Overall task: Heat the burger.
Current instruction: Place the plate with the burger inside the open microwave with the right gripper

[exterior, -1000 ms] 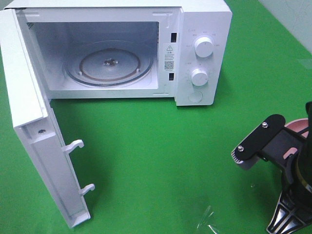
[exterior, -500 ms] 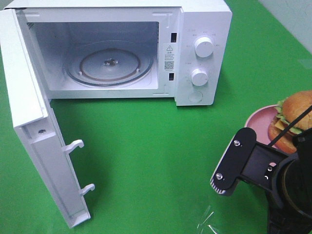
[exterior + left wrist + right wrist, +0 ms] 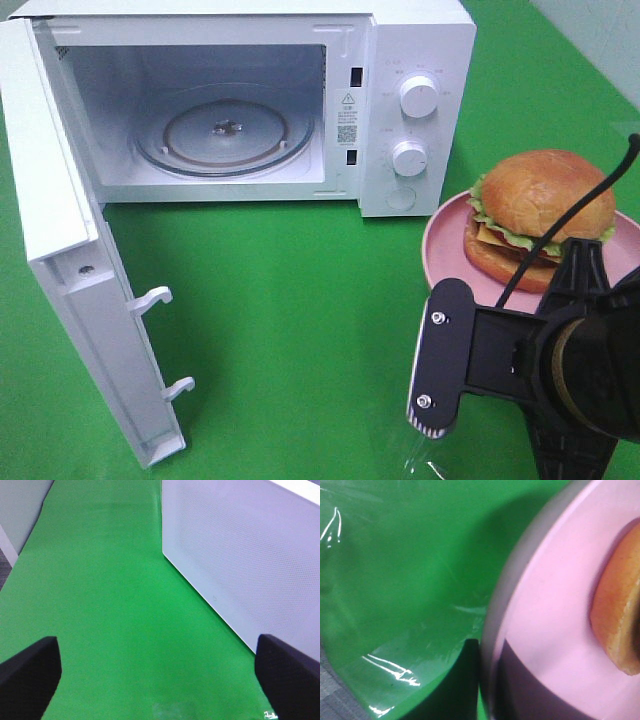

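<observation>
Burger [image 3: 540,205] on plate [image 3: 445,240], now nearer microwave [image 3: 420,40]

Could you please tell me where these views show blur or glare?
Exterior high view: sharp, evenly lit, glare streaks on the green cloth. Left wrist view: soft, microwave door slightly blurred. Right wrist view: pink plate and burger out of focus.

the burger [image 3: 540,200] is shining glossy brown on its bun. the pink plate [image 3: 440,235] is looking smooth and faintly glossy. the microwave [image 3: 420,40] is showing smooth white plastic, its turntable [image 3: 225,130] looking like clear glass. the green table cover [image 3: 300,300] is looking glossy and creased.
</observation>
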`<state>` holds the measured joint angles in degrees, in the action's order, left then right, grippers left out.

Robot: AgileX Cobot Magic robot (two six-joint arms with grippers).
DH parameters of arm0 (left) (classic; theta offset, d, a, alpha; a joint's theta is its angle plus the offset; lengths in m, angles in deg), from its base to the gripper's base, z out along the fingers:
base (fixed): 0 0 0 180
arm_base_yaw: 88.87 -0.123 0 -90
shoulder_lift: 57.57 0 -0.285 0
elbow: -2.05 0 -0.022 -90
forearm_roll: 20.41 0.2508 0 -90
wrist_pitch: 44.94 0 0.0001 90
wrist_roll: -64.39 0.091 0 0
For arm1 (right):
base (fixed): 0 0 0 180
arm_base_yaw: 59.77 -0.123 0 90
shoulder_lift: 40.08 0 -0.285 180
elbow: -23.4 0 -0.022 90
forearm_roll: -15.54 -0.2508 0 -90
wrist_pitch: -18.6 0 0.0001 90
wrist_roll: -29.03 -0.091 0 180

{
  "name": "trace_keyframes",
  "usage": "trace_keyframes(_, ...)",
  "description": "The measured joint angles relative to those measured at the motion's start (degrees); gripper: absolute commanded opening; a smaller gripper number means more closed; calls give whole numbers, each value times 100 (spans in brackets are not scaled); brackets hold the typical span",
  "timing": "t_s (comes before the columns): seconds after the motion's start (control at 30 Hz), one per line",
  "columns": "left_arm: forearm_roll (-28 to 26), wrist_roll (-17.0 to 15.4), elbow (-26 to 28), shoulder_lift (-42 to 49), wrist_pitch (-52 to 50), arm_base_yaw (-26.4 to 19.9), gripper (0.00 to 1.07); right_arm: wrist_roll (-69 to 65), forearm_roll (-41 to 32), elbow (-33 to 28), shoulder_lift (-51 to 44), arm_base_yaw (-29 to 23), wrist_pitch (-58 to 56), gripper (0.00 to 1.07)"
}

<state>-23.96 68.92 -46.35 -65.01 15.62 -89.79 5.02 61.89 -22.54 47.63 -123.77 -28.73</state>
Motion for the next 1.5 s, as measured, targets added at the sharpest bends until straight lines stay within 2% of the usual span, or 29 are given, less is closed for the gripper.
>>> trace_keyframes(0.27, 0, 0, 0, 0, 0, 0, 98, 888, 550, 0, 0, -6, 682, 1)
trace_keyframes(0.87, 0, 0, 0, 0, 0, 0, 98, 2108, 997, 0, 6, 17, 1994, 1)
trace_keyframes(1.0, 0, 0, 0, 0, 0, 0, 98, 2401, 1008, 0, 11, 206, 2263, 1)
trace_keyframes(1.07, 0, 0, 0, 0, 0, 0, 98, 2882, 957, -6, 11, 556, 2590, 1)
trace_keyframes(1.23, 0, 0, 0, 0, 0, 0, 98, 3552, 722, -6, 11, 917, 3031, 1)
trace_keyframes(1.4, 0, 0, 0, 0, 0, 0, 98, 4681, 321, -6, 11, 1318, 3426, 1)
trace_keyframes(1.5, 0, 0, 0, 0, 0, 0, 98, 5758, -292, -6, 11, 1621, 3604, 0)
